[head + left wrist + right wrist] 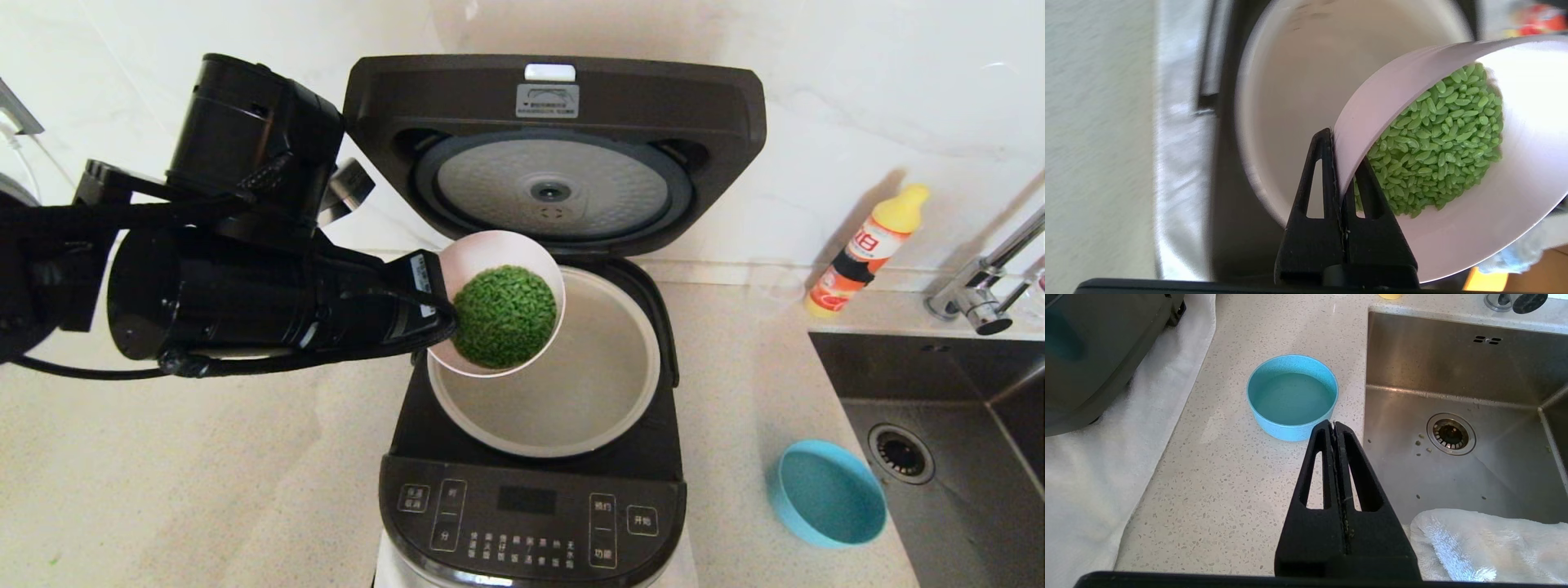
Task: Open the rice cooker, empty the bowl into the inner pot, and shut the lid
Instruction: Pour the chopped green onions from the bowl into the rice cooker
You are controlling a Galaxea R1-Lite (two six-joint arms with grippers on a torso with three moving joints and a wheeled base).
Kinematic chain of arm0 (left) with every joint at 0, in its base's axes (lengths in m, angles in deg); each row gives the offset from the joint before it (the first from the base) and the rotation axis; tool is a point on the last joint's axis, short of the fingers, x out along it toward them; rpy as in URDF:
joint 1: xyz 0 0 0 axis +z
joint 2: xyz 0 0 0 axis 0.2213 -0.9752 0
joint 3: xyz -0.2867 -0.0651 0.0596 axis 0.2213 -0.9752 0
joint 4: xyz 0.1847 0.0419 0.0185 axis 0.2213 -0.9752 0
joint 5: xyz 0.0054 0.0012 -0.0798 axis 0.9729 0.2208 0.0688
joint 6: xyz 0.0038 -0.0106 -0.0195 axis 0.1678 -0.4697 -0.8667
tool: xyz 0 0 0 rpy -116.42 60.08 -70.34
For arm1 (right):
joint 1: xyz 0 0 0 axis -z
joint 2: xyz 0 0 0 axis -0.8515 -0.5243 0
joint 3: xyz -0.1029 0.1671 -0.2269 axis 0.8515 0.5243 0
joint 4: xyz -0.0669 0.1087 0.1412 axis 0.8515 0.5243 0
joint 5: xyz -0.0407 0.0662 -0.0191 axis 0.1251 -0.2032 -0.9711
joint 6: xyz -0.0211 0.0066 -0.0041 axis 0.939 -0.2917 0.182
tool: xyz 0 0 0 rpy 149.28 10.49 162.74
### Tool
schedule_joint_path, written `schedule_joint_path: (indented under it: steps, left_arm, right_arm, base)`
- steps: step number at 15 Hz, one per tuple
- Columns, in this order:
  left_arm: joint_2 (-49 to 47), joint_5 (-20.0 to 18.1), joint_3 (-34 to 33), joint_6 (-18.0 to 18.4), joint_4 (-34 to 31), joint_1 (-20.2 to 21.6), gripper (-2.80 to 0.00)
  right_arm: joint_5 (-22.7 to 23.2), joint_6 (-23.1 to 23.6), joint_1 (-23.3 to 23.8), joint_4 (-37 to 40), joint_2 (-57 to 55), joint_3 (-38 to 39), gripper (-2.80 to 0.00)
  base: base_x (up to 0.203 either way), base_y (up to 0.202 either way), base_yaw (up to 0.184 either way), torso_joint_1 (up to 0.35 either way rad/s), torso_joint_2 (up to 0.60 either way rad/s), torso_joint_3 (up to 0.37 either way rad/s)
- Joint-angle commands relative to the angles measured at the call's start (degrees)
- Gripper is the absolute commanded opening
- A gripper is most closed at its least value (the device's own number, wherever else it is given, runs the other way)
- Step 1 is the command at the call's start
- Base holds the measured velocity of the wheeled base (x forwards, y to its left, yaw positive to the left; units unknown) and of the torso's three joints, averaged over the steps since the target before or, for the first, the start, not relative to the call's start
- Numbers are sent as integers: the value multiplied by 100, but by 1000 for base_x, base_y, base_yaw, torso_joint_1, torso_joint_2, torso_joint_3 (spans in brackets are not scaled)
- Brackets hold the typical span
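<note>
The black rice cooker (531, 506) stands in the middle with its lid (555, 98) raised upright, dimpled silver disc facing me. The pale inner pot (571, 392) sits bare inside; it also shows in the left wrist view (1290, 81). My left gripper (437, 306) is shut on the rim of a pink bowl (490, 253) filled with green grains (504, 317). It holds the bowl tilted over the pot's left side. In the left wrist view the gripper (1341, 161) pinches the bowl wall (1372, 110); the grains (1437, 139) stay inside. My right gripper (1334, 426) is shut and empty, out of the head view.
A blue bowl (826, 492) holding water stands on the counter right of the cooker, also in the right wrist view (1292, 396). A steel sink (963, 425) lies at far right, with a faucet (988, 286). An orange bottle (867, 249) stands at the back wall. White towels (1486, 543) lie nearby.
</note>
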Motion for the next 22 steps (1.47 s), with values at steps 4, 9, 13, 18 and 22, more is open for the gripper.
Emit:
schedule_joint_path:
  steps: [4,9,13,18,22]
  left_arm:
    - [-363,117,42,336,800,-150,-280]
    - [-553,149,-171,380,1343,-142,-280]
    - [-888,666,-473,863,2468,-142,-280]
    - [-1129,824,-814,1018,3628,-142,-280]
    - [-1129,816,-997,1121,4161,-142,-280]
  right_arm:
    - [3,2,-1,-2,1,9,-280]
    - [3,2,-1,-2,1,9,-280]
    - [3,2,-1,-2,1,9,-280]
    - [3,2,-1,-2,1,9,-280]
    - [3,2,-1,-2,1,7,-280]
  base:
    - [0,0,0,0,0,0]
    - [0,0,0,0,0,0]
    - [0,0,0,0,0,0]
    - [0,0,0,0,0,0]
    - [0,0,0,0,0,0]
